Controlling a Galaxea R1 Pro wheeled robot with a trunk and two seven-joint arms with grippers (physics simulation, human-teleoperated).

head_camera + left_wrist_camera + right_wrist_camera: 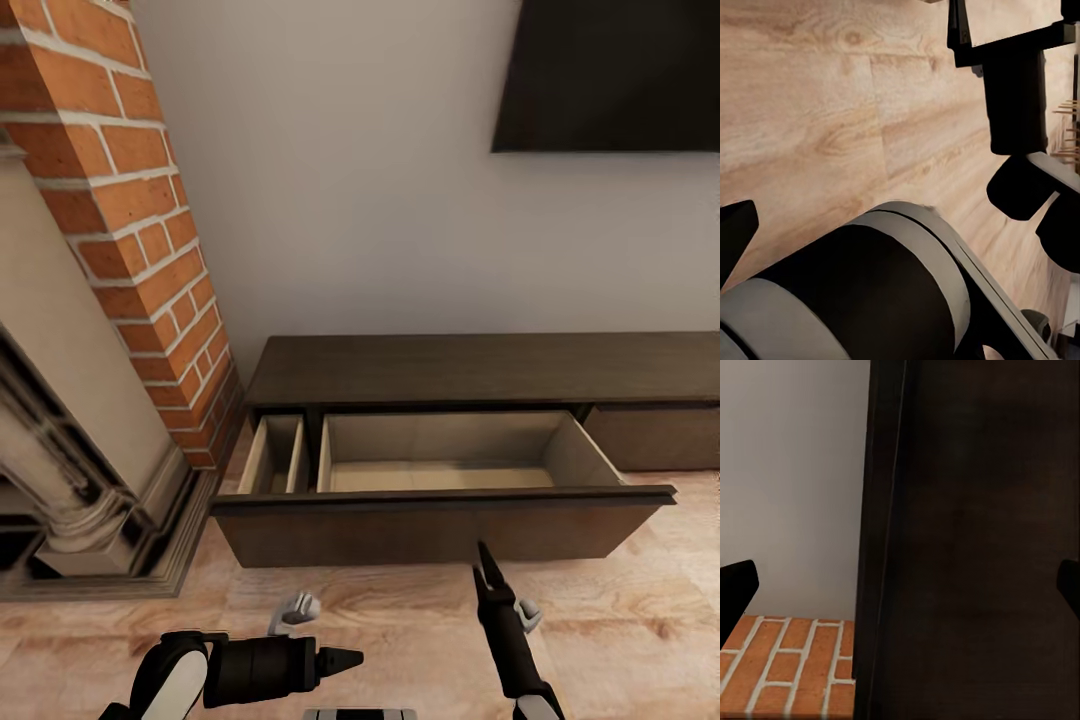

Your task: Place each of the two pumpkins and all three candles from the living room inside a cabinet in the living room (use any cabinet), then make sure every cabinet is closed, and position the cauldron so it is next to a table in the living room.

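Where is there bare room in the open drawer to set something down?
The wide compartment of the drawer is bare, bordered by its pale walls and dark front. The narrow compartment beside the brick column is tight. The right gripper hangs close to the front.
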